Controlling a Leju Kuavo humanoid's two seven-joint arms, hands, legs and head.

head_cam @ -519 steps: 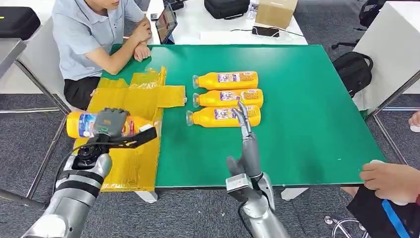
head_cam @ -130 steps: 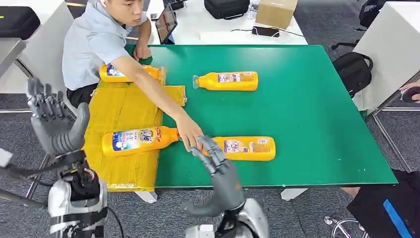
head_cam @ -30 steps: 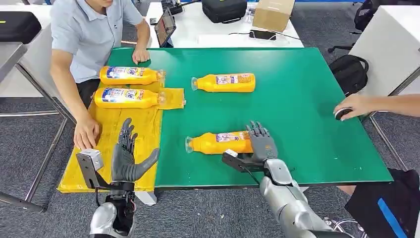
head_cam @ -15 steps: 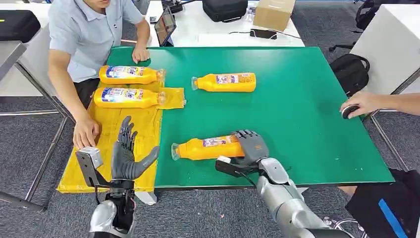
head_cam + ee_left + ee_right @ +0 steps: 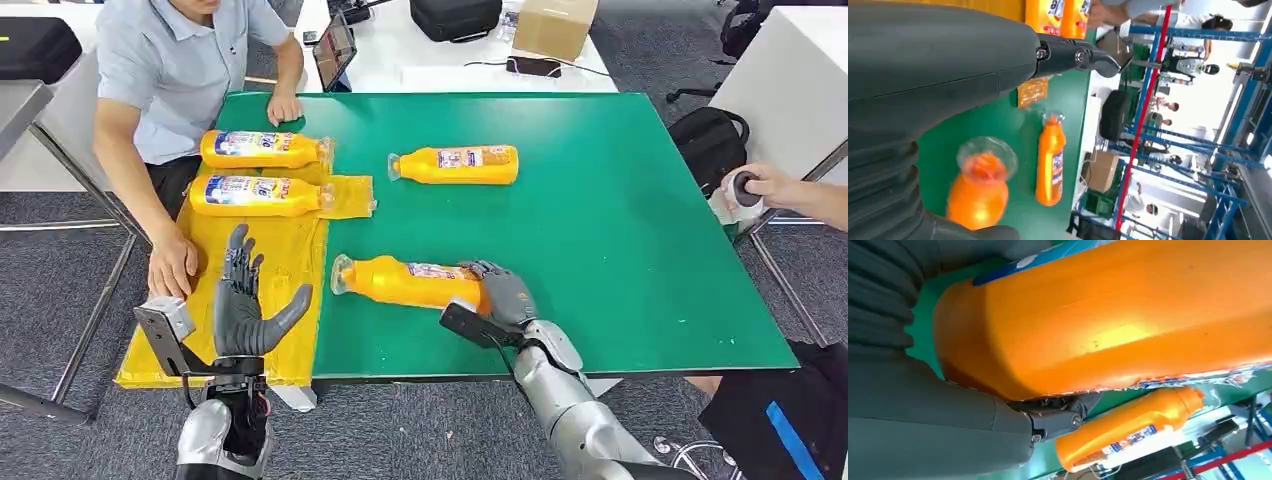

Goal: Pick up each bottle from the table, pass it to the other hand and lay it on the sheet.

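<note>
bottle labels (image 5: 432,271) | print too blurred to read | no legible text

Room and furniture, seen from above.
Green table (image 5: 620,230) on grey carpet floor (image 5: 50,260); white desk (image 5: 440,60) behind it with black bag (image 5: 455,17), cardboard box (image 5: 558,22), tablet (image 5: 335,47). Black backpack (image 5: 708,140) on floor beside white side table (image 5: 790,70). Blue racking (image 5: 1198,125) with red pole (image 5: 1140,115), brightly lit.
</note>
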